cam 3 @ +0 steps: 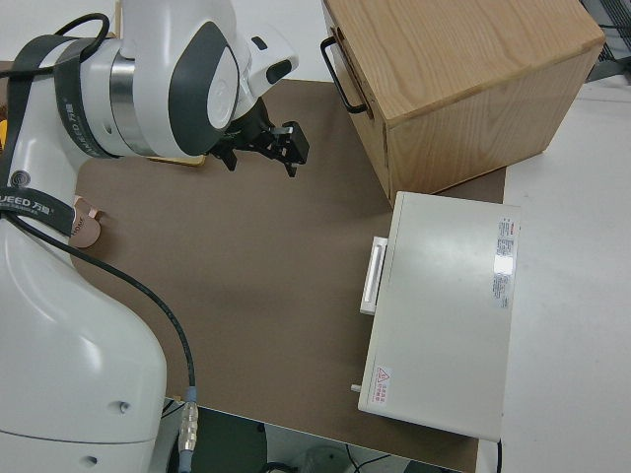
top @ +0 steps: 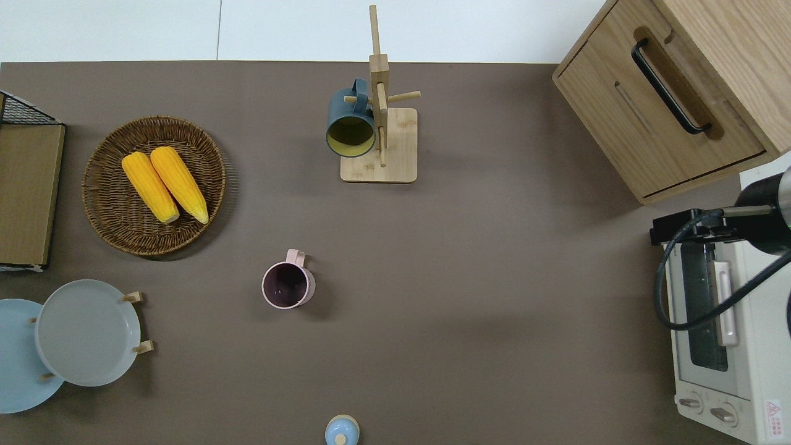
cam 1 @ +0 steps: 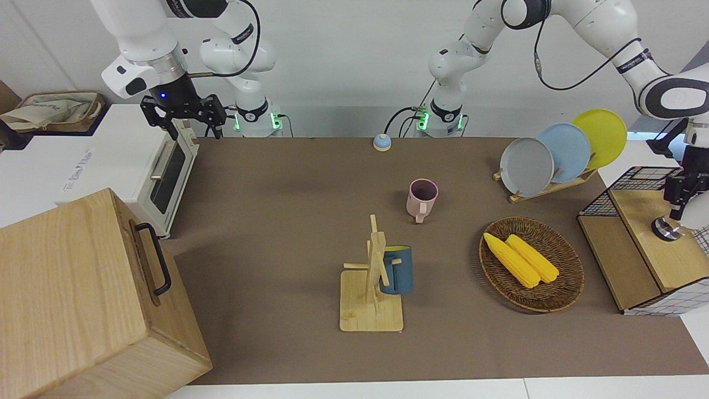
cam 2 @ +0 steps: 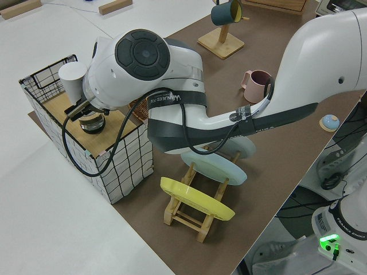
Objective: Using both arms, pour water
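My left arm (cam 1: 609, 27) goes up high from its base. Then it bends down at the left arm's end of the table. Its last part hangs almost straight up and down, so the left gripper (cam 1: 677, 205) points down. It is above the wooden board (cam 1: 659, 255) in the black wire basket (cam 1: 637, 177). A small round shiny thing (cam 1: 666, 228) sits just under it. From the side the big white arm hides the fingers. I cannot tell if they are apart or together, or if they hold that round thing.

My right arm (cam 1: 138, 27) is parked. Its right gripper (cam 1: 194, 128) points down too, and its two black fingers are spread wide apart with nothing between them.

A pink cup (cam 1: 422, 197) stands upright near the middle of the brown table (cam 1: 277, 221). Its open top faces up, and its handle points away from the robots. Farther from the robots, a dark blue cup (cam 1: 396, 270) hangs on a wooden cup tree (cam 1: 371, 310). A round woven basket (cam 1: 559, 299) with two yellow corn cobs (cam 1: 520, 259) lies toward the left arm's end. Three plates (cam 1: 562, 152) lean in a rack nearer to the robots than the woven basket. A white toaster oven (cam 1: 166, 172) and a big wooden box (cam 1: 83, 299) are at the right arm's end.
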